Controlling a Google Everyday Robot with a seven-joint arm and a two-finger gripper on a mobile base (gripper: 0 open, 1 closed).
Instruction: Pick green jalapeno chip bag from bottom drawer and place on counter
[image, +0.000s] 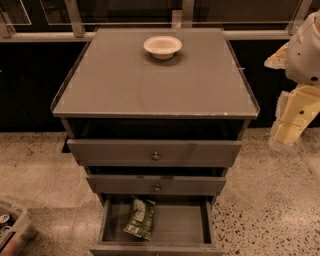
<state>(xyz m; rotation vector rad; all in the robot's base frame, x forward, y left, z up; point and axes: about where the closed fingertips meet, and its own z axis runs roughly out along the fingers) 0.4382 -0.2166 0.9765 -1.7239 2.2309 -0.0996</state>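
The green jalapeno chip bag (140, 218) lies crumpled in the left half of the bottom drawer (182, 225), which is pulled out towards me. Above it, the grey counter (150, 82) forms the cabinet's flat top. My gripper (292, 120), pale yellow under a white arm segment, hangs at the far right of the view. It is beside the cabinet at about counter height, well away from the bag and holding nothing that I can see.
A white bowl (162, 46) stands at the back middle of the counter. The two upper drawers (155, 152) with round knobs are pulled out a little. A bin (12, 225) with cans sits on the speckled floor at the lower left.
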